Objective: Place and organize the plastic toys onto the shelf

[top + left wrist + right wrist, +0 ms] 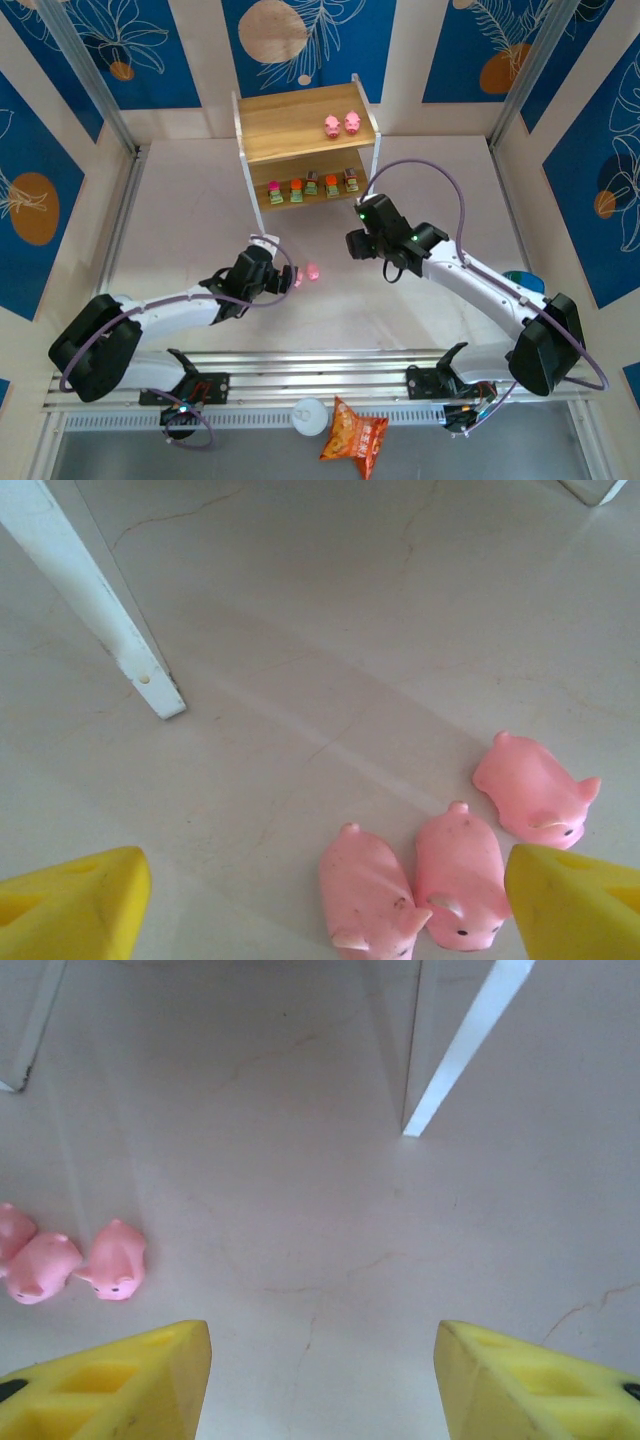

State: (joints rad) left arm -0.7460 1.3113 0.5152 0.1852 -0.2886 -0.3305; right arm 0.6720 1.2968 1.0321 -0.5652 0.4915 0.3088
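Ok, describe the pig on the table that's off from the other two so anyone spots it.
Start at the shelf; three pink pigs lie on the table before it. It's the end pig, turned at an angle, while the other two lie parallel, close together.

Open tabletop (170,220) either side of the shelf (300,125), three pink pigs (460,865) just ahead of the left tool (288,277)
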